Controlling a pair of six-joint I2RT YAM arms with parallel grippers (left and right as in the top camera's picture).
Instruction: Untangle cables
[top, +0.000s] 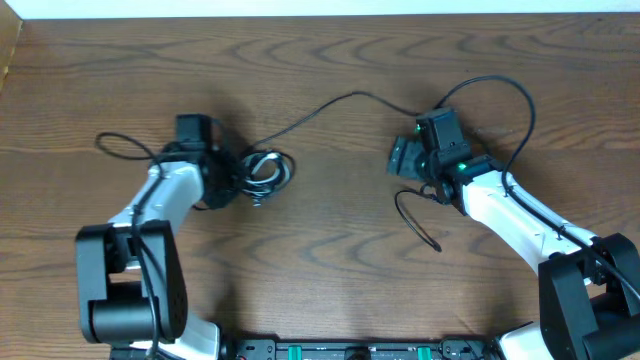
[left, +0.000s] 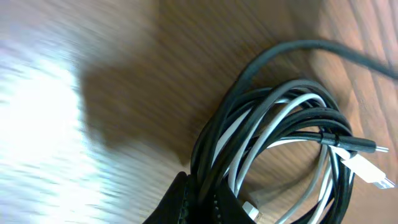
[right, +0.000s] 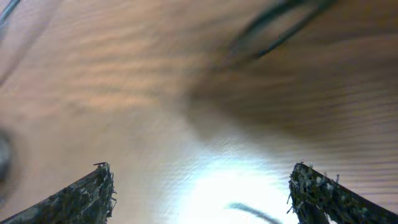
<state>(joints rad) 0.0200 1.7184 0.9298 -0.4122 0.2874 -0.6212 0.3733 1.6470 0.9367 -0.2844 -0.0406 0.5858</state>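
Left white-and-black arm (top: 150, 200): bent at the elbow, reaching from the near left corner of the brown wooden counter (top: 330, 290) toward its left middle, wrist pointed down. Left jaws closed tight, pinching the bundle of thin black and white cords (left: 280, 130); two black fingertips (left: 180, 202) showing low in the wrist view.

Right white-and-black arm (top: 500, 205): stretched from the near right corner inward toward the right middle, green lights on the wrist. Right jaws spread wide, ridged black fingertips (right: 84, 196) well apart at the lower corners of the wrist view, bare counter between them.
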